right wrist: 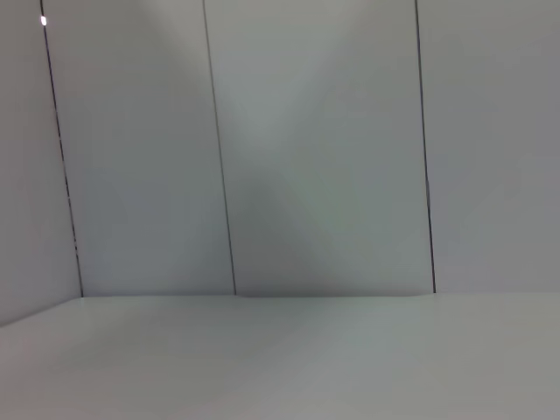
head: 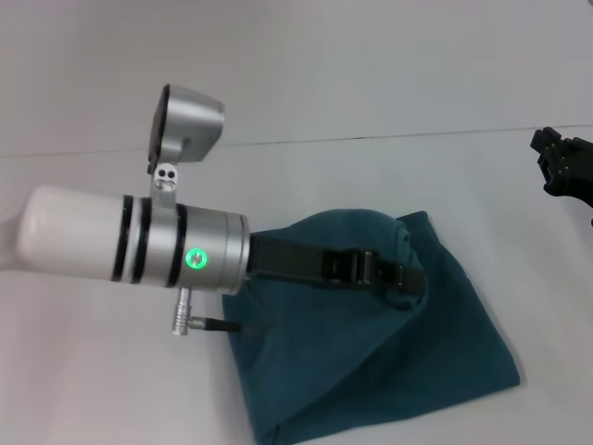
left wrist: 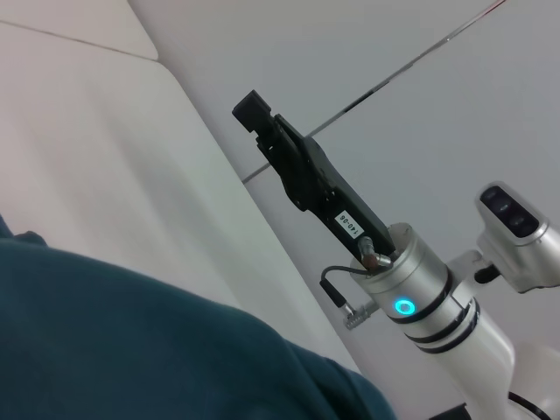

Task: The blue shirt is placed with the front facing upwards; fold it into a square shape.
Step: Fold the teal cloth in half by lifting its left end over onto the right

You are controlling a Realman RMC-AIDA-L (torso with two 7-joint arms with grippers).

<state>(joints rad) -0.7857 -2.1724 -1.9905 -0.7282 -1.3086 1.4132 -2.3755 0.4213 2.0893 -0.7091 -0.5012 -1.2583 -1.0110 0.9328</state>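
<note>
The blue shirt [head: 371,352] lies on the white worktop [head: 371,74], low and right of centre in the head view. It is already gathered into a compact, roughly four-sided bundle with rounded, uneven edges. No chest lettering and no neck label show on the exposed cloth.

The left hand [head: 408,275] reaches across the upper part of the bundle. Its fingers appear pressed together on a raised ridge of shirt fabric near the far right corner. The cloth humps up beside the fingertips, which suggests a pinch rather than a flat press.

The right hand [head: 565,167] hangs at the right edge of the head view, well apart from the shirt. In the left wrist view it [left wrist: 262,118] shows as a dark finger assembly above the bare worktop. Its fingers are nearly pressed together.

Judged step: a late fold or a final straightening.

1. Keep the pinch on all layers of the ridge, not on the top layer alone.
2. Carry the fold low over the bundle and lay it so that its edge meets the opposite edge.
3. Release only when the cloth lies flat.
4. Smooth the rounded upper hump; it spoils the square outline.

Readable writing: a small white label on the right hand carries dark characters, too small to read with certainty.
</note>
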